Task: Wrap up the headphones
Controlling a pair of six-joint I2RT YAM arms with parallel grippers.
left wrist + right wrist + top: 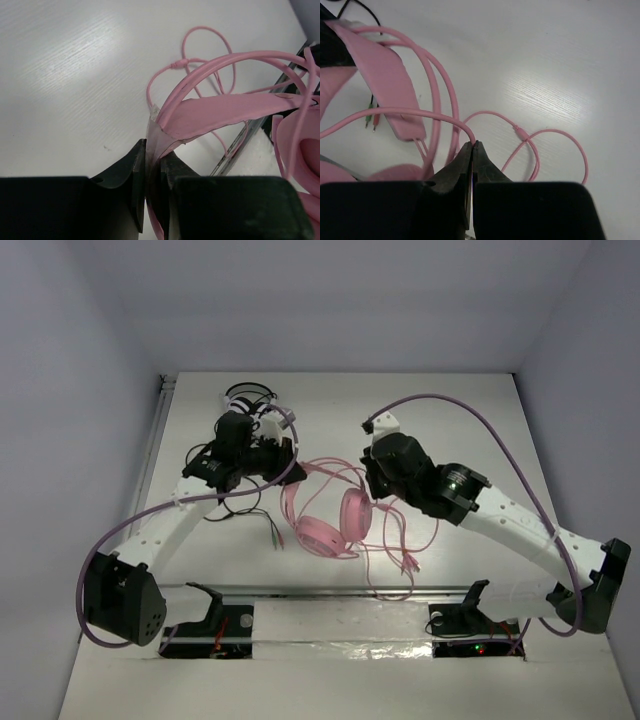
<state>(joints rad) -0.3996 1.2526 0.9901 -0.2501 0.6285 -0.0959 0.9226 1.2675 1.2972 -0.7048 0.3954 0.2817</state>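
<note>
Headphones (pixel 322 533) hang above the middle of the counter (pixel 450 430), your left fingers (pixel 131 185) clamped on their headband (pixel 220 115) to anchor them while your right fingers (pixel 460 170) pinch the cable (pixel 420 113), seemingly ready to wind.

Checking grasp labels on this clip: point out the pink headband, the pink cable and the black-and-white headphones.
pink headband (pixel 225 112): left wrist view, on the wide flat strap.
pink cable (pixel 410 112): right wrist view, on the arching strand.
black-and-white headphones (pixel 245 397): top external view, on its white part.
</note>
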